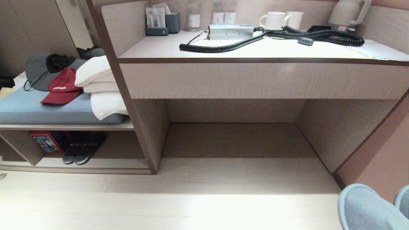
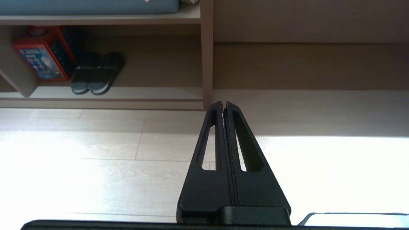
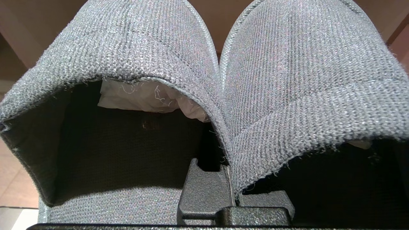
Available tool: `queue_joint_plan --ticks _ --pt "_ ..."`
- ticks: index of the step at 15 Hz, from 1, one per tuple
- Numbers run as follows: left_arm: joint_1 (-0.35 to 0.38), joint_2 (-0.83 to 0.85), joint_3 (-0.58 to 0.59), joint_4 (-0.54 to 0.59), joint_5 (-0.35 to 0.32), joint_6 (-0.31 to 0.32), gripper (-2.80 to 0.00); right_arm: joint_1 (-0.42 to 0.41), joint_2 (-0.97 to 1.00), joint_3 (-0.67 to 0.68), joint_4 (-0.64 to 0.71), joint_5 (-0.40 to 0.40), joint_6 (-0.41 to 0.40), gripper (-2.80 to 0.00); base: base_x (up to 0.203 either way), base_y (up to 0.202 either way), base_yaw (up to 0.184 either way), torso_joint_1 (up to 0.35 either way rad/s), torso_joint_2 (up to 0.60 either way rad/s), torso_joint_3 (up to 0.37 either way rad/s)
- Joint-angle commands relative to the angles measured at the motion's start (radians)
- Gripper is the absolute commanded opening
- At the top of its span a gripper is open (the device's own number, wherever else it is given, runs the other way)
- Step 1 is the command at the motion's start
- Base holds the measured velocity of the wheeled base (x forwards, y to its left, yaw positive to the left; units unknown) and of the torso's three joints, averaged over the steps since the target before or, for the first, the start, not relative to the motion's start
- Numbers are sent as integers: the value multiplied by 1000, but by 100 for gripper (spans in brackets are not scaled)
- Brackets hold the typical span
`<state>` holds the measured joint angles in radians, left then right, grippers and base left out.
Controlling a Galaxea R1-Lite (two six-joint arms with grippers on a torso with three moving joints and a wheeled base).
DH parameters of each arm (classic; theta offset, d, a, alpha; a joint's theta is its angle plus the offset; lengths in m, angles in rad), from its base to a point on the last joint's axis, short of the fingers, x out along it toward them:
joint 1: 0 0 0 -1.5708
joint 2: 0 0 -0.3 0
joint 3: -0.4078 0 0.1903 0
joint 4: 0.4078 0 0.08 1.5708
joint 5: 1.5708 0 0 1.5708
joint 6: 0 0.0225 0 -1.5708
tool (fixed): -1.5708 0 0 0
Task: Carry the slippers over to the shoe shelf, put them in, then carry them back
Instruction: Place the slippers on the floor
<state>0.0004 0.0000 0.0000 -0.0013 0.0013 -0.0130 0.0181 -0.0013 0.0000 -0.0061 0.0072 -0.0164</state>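
The right claw (image 3: 228, 188) is seen pressed fully together on the pair of grey-blue slippers (image 3: 204, 64), gripped where their inner edges meet, so that both are held side by side with the toes pointing away from the wrist; white paper stuffing (image 3: 150, 99) is visible inside one toe band. In the head view the slippers (image 1: 367, 207) are found at the lower right corner, above the pale floor (image 1: 159, 204) and near the reddish wall, well apart from the shoe shelf (image 1: 105, 164), which lies low at the far left under a blue cushion (image 1: 38, 110). In that shelf a dark pair of slides (image 1: 81, 150) and a red box (image 1: 48, 142) are kept. The left claw (image 2: 224, 107) is held closed with nothing in it, above the floor in front of the shelf's right upright. On the desk (image 1: 159, 48) a coiled black hose (image 1: 271, 38), a metal box (image 1: 230, 32) and two mugs (image 1: 281, 19) are seen.
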Motion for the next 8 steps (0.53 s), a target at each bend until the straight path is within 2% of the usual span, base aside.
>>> queue_joint_plan --ticks 1,8 --pt "0 0 1 0 0 -1 -280 0 1 2 0 0 0 -280 0 0 0 0 2 -198" --pt "1 0 1 0 0 -1 -280 0 1 2 0 0 0 -280 0 0 0 2 4 -196"
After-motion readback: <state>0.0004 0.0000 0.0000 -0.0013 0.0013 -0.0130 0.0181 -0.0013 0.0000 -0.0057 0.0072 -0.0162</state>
